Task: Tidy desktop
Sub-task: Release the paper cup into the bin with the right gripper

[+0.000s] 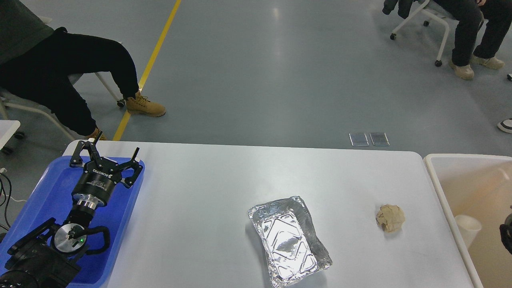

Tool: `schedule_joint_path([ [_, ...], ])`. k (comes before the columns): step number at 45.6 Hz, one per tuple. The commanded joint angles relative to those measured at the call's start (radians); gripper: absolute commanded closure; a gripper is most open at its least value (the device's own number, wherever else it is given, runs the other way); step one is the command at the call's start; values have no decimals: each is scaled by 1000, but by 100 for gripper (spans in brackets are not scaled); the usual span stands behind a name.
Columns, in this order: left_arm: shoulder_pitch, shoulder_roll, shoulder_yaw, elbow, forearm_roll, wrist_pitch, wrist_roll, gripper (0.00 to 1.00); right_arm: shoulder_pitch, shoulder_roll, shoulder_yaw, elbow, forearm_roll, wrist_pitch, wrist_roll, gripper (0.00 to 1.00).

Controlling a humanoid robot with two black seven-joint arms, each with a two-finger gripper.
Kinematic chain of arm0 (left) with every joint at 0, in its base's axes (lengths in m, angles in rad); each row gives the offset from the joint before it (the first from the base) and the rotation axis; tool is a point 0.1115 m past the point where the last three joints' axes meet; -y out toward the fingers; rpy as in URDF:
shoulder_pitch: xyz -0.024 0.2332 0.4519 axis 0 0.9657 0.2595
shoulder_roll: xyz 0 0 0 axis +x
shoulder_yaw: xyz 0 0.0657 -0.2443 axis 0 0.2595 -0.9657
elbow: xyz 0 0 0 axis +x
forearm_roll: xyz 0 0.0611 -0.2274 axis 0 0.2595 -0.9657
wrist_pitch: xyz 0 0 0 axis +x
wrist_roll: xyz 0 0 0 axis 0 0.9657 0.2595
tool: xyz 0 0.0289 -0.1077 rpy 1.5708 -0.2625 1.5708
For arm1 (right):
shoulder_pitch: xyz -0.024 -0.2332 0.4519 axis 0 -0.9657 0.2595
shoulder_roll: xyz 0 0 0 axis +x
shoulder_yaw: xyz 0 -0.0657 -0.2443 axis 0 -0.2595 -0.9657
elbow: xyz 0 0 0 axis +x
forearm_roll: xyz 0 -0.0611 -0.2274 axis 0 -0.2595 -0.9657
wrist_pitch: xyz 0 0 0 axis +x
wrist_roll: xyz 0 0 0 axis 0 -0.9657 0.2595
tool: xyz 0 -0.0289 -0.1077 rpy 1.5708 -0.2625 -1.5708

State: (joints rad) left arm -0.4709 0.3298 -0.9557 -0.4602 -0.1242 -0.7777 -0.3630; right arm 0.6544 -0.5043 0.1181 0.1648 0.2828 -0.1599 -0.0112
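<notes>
Jaws of the left gripper (116, 150) stood spread wide with nothing between them, held over the far end of the blue tray (44, 188) at the tabletop's (208, 192) left edge. The right gripper (506, 236) barely showed at the frame's edge above the beige bin (440, 192); its state could not be told. A foil tray (289, 240) and a crumpled paper ball (390, 217) lay apart on the tabletop.

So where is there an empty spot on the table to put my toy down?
The desktop is bare between the blue tray and the foil container, and all along its far edge. A smaller gap lies between the container and the crumpled paper ball. The left gripper crowds the tray.
</notes>
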Motion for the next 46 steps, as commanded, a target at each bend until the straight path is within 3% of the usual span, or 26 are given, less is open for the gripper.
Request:
schedule_joint_path([
  [1, 0, 0, 0, 0, 0, 0, -1, 1, -9, -11, 2, -1, -13, 34, 1, 0],
  [15, 0, 0, 0, 0, 0, 0, 1, 1, 24, -85, -14, 47, -48, 128, 1, 0],
  [46, 0, 0, 0, 0, 0, 0, 1, 1, 458, -500, -288, 693, -238, 131, 8, 0],
])
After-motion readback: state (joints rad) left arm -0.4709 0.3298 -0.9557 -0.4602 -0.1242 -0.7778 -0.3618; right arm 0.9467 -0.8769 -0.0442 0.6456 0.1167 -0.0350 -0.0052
